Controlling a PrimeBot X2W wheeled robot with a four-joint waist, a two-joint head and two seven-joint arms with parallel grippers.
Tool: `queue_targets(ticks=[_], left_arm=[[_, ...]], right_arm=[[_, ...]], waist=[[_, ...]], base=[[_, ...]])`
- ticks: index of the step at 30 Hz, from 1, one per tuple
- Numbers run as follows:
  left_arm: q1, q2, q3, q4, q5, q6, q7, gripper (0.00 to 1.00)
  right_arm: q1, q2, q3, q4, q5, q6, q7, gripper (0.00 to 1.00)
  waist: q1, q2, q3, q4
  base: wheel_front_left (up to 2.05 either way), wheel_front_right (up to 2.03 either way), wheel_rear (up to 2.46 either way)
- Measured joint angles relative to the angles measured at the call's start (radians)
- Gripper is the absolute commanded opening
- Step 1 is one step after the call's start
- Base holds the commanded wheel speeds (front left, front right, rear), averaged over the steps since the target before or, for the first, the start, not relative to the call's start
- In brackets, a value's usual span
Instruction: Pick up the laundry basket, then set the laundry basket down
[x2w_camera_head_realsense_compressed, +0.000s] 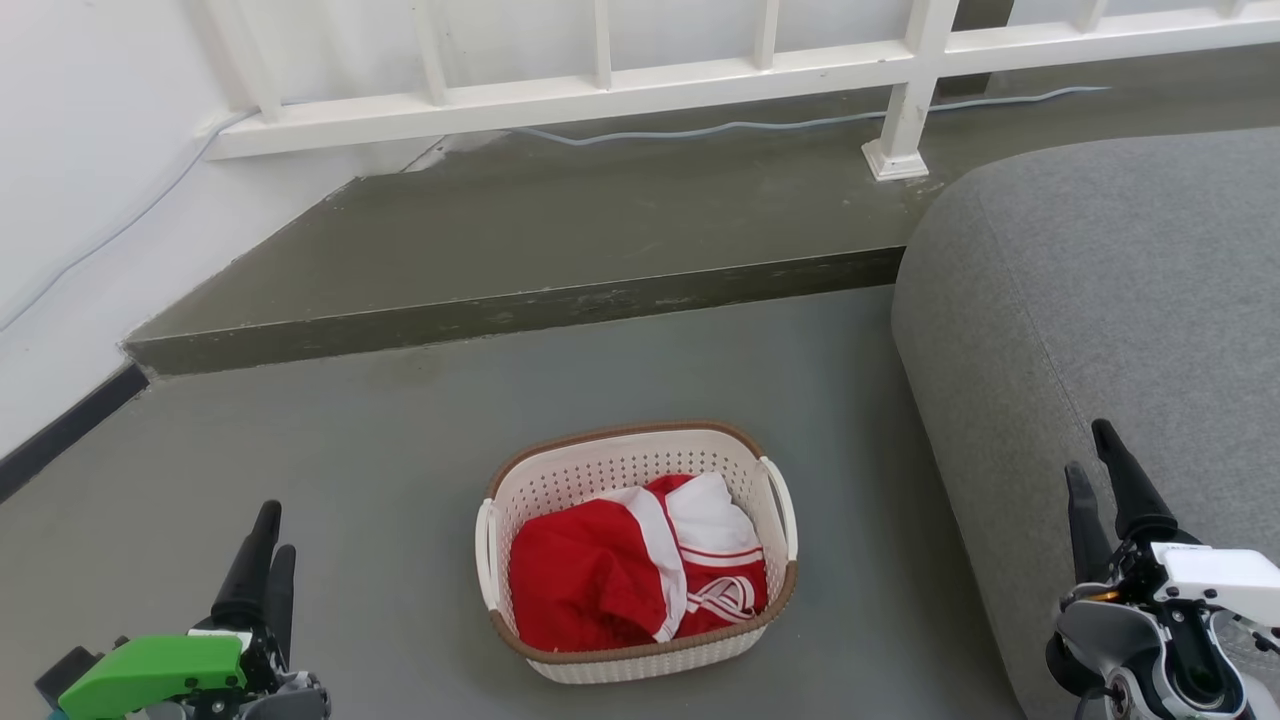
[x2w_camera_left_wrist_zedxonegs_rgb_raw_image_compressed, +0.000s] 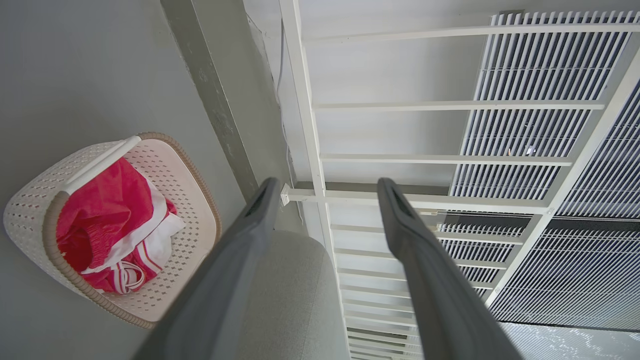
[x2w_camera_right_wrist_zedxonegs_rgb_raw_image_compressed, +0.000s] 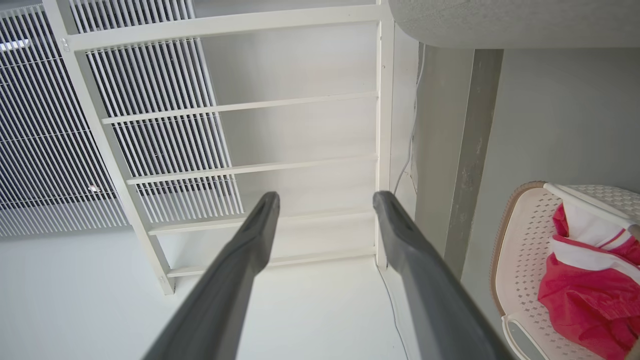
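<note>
one laundry basket (x2w_camera_head_realsense_compressed: 610, 468) on grey floor (x2w_camera_head_realsense_compressed: 350, 450), between two claws: right of left gripper (x2w_camera_head_realsense_compressed: 275, 530), left of right gripper (x2w_camera_head_realsense_compressed: 1087, 450), clear of both. each claw's two fingers spread apart, gripping nothing. basket carries two white handles (x2w_camera_head_realsense_compressed: 778, 500), one red-and-white garment bundle (x2w_camera_head_realsense_compressed: 600, 575) inside. one grey sofa (x2w_camera_head_realsense_compressed: 1100, 300) by right claw; one white railing (x2w_camera_head_realsense_compressed: 600, 95) well beyond both.

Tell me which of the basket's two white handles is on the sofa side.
The right handle of the laundry basket: it faces the grey sofa, whereas the left handle faces the floor.
</note>
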Motion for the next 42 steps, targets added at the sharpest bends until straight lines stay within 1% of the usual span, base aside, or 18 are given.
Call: queue_targets(ticks=[12,20,29,33,34,39,42], left_arm=[[-0.001,0.003,-0.012,-0.038,0.039,0.0,-0.041,1.0],[-0.002,0.017,-0.037,-0.057,0.102,0.0,-0.072,1.0],[-0.004,0.06,-0.073,-0.084,0.231,0.0,-0.107,1.0],[-0.007,0.082,-0.088,-0.089,0.305,0.0,-0.121,1.0],[-0.008,0.091,-0.095,-0.089,0.343,0.0,-0.126,1.0],[-0.01,0.092,-0.097,-0.092,0.414,0.0,-0.142,1.0],[-0.012,0.095,-0.101,-0.101,0.478,0.0,-0.151,1.0]], right_arm=[[-0.001,-0.001,0.034,-0.046,-0.04,0.0,-0.042,1.0],[-0.002,-0.023,0.076,-0.075,-0.113,0.0,-0.07,1.0],[-0.007,-0.051,0.126,-0.095,-0.222,0.0,-0.105,1.0],[-0.011,-0.07,0.143,-0.098,-0.285,0.0,-0.119,1.0],[-0.011,-0.077,0.151,-0.099,-0.313,0.0,-0.124,1.0],[-0.013,-0.085,0.17,-0.099,-0.386,0.001,-0.14,1.0],[-0.014,-0.086,0.174,-0.099,-0.426,0.001,-0.148,1.0]], waist=[[0.0,0.0,0.004,0.002],[0.0,0.0,0.007,0.003],[0.0,0.0,0.011,0.004],[0.0,0.0,0.014,0.004],[0.0,0.0,0.016,0.004],[0.0,0.0,0.019,0.004],[0.0,0.0,0.021,0.005]], base=[[0.0,0.0,0.0],[0.0,0.0,0.0],[0.0,0.0,0.0],[0.0,0.0,0.0],[0.0,0.0,0.0],[0.0,0.0,0.0],[0.0,0.0,0.0]])
